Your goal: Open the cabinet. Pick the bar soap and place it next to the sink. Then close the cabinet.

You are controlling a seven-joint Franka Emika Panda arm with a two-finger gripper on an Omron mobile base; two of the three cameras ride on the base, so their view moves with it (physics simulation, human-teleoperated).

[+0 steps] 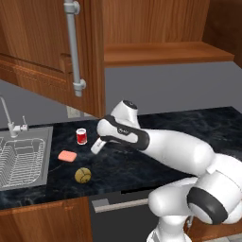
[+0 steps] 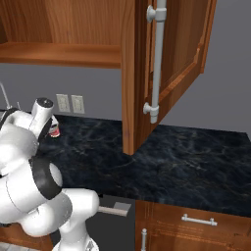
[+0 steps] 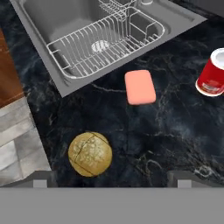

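The gripper stands with its jaws spread wide and nothing between them, hanging above the dark marbled counter. Beneath it, the salmon-pink bar soap lies flat on the counter just beside the rim of the sink, apart from the fingers. A yellow-brown ball sits nearer the fingertips, and a red can stands upright off to one side. From the left base view, the soap rests between sink and can, and the cabinet door overhead hangs open, its grey bar handle vertical.
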